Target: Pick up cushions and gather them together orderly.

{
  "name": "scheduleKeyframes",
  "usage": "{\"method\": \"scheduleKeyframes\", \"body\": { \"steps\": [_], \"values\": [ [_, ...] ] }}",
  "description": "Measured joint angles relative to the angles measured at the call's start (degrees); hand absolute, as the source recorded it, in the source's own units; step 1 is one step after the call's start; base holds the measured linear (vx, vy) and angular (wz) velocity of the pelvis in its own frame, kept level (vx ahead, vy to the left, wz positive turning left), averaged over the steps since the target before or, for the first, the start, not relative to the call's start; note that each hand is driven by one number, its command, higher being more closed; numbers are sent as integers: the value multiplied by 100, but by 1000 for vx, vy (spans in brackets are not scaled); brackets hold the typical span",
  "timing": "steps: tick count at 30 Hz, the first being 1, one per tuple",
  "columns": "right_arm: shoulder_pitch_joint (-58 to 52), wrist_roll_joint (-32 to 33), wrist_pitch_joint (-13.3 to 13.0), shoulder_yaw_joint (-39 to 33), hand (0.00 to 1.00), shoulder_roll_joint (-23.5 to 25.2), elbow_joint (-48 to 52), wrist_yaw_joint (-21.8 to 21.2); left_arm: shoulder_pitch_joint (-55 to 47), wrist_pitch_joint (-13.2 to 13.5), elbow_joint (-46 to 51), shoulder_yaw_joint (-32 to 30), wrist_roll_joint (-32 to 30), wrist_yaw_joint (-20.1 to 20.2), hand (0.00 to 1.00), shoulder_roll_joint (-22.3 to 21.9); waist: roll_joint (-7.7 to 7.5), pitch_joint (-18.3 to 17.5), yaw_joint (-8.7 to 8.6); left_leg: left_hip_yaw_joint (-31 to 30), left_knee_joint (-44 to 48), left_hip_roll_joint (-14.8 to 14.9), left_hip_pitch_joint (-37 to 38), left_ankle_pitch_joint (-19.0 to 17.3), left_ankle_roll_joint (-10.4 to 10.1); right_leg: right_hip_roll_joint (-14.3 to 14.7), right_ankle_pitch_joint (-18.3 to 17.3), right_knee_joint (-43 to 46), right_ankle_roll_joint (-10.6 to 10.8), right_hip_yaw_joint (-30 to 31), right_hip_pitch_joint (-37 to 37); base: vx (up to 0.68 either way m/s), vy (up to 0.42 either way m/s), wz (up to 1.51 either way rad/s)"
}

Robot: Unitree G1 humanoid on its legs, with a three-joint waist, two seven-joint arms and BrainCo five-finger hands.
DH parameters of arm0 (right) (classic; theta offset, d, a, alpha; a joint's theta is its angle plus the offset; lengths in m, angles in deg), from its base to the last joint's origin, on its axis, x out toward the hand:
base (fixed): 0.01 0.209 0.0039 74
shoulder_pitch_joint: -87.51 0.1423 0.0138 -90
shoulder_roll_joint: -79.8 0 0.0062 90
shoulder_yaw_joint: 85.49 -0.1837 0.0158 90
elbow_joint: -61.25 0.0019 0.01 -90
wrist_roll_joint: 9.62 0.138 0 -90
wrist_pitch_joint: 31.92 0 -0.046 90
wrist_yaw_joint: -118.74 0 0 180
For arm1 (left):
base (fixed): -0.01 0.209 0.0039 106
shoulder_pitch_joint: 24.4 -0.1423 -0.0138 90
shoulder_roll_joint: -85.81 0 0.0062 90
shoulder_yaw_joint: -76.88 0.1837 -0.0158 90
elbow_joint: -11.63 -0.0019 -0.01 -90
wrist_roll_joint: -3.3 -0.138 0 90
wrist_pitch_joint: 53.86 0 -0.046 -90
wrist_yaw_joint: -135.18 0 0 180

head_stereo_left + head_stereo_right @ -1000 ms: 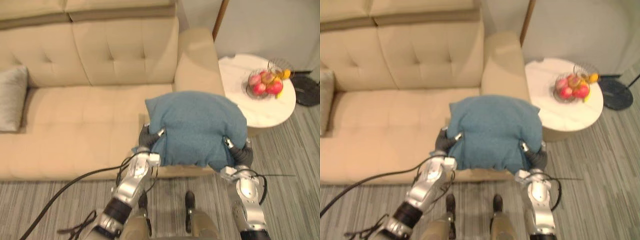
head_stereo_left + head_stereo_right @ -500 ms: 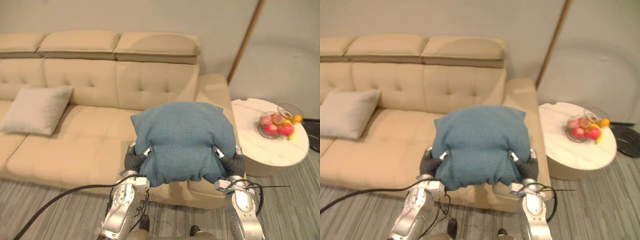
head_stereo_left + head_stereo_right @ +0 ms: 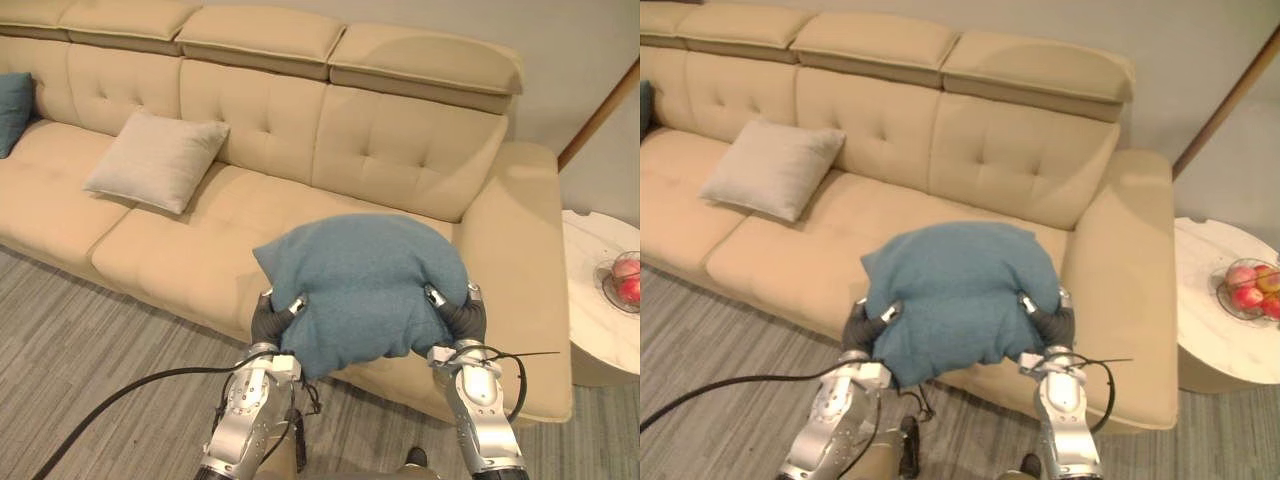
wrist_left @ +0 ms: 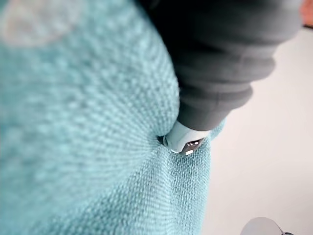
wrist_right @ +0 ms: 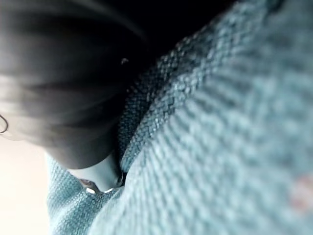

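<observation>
So, both sets of fingers are dug into the blue cushion, pinching its left and right sides. The left hand has one side and the right hand the other, with the thumbs pressed into the knit. The cushion is held up between them, in front of the seat of the beige sofa. Further left on the seat a light beige cushion sits propped at the backrest, and a teal cushion peeks in at the far edge. The round white surface on the right carries a fruit bowl.
</observation>
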Motion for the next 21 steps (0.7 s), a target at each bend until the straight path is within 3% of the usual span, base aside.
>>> {"method": "scheduleKeyframes", "body": {
  "steps": [1, 2, 4, 6, 8, 10, 13, 15, 16, 17, 18, 19, 21],
  "values": [
    [-1, 0, 4, 3, 100, 13, 5, 0, -2, 1, 5, -5, 0, 0, 100, 6, 4, 5, 2, 41, -31, -7, 35, -13, 23, -14, 29, 193, -242, 2, -106, 74, 402, -45],
    [-13, 0, 18, 2, 100, 79, 53, 0, -23, 2, 5, -11, 2, 1, 100, 6, 11, 22, -13, 83, -135, -58, 160, -29, 53, 70, -252, 779, -232, 210, -372, 86, 342, -16],
    [-80, 1, 17, 0, 100, 180, 166, -10, -103, 3, 7, -12, 5, 48, 100, 4, -26, 18, -91, 94, -408, -188, 426, -19, 38, 576, -957, 1382, 210, 628, -506, 98, 240, 0],
    [-88, 2, 14, -3, 100, 177, 315, -27, -119, 8, 26, -14, 9, 131, 100, 4, -79, 7, -84, 143, -814, -387, 693, 70, 126, 1293, -1473, 1415, 435, 783, -525, 157, 139, 2],
    [-70, 8, -4, -10, 100, 159, 323, -29, -119, 10, 62, -18, 11, 182, 100, 3, -111, -15, -53, 130, -1275, -636, 958, 256, 273, 1739, -1671, 1002, 238, 759, -467, 203, 108, 14],
    [-72, 14, -4, -16, 100, 81, 317, -19, -111, 5, 99, -16, 6, 210, 100, -14, -83, -18, -127, 9, -1364, -805, 1064, 376, 407, 1912, -1589, 478, -402, 818, -321, 244, 45, 45],
    [-79, 15, 2, -18, 100, 32, 323, -17, -137, -5, 101, -17, 0, 213, 100, -48, -77, -14, -138, -253, -1082, -869, 1052, 374, 404, 1869, -1523, 363, -421, 756, 17, 247, 1, 49],
    [-111, 12, 9, -7, 100, 14, 353, -19, -232, -9, 123, -21, 4, 228, 100, -81, -30, 46, -116, -129, -304, -757, 1013, 361, 384, 1874, -1647, 756, -412, 763, 34, 123, -37, 30],
    [-191, 13, 18, 11, 100, 20, 489, -17, -320, -10, 242, -26, 3, 239, 100, -79, -41, 47, -82, 12, 128, -709, 905, 320, 315, 1854, -1430, 475, -440, 816, 146, 21, -48, 18],
    [-294, 13, 19, 15, 100, 9, 766, -16, -416, -8, 432, -28, 2, 285, 100, -100, -35, 47, -74, 127, 788, -616, 672, 264, 223, 1815, -1469, 292, -500, 789, 296, 5, -36, 11],
    [-352, 12, 14, 6, 100, -20, 1001, -6, -480, 10, 568, -29, 0, 355, 100, -146, -20, 41, -52, 239, 1389, -404, 331, 71, 261, 1860, -1517, 71, -545, 829, 477, 101, 7, -17],
    [-305, 6, -5, -2, 100, -25, 1150, -5, -497, 38, 647, -42, -5, 388, 100, -179, 114, -23, 70, 238, 1583, 56, 121, -244, 201, 2006, -1493, -52, -581, 930, 524, 116, 33, -28],
    [-292, 3, -38, 2, 100, -26, 1208, 0, -492, 53, 646, -82, -7, 451, 100, -225, 79, -13, 68, -65, 1063, 320, 99, -342, -13, 2023, -1493, -49, -580, 981, 559, 138, 81, -29]
  ]
}}
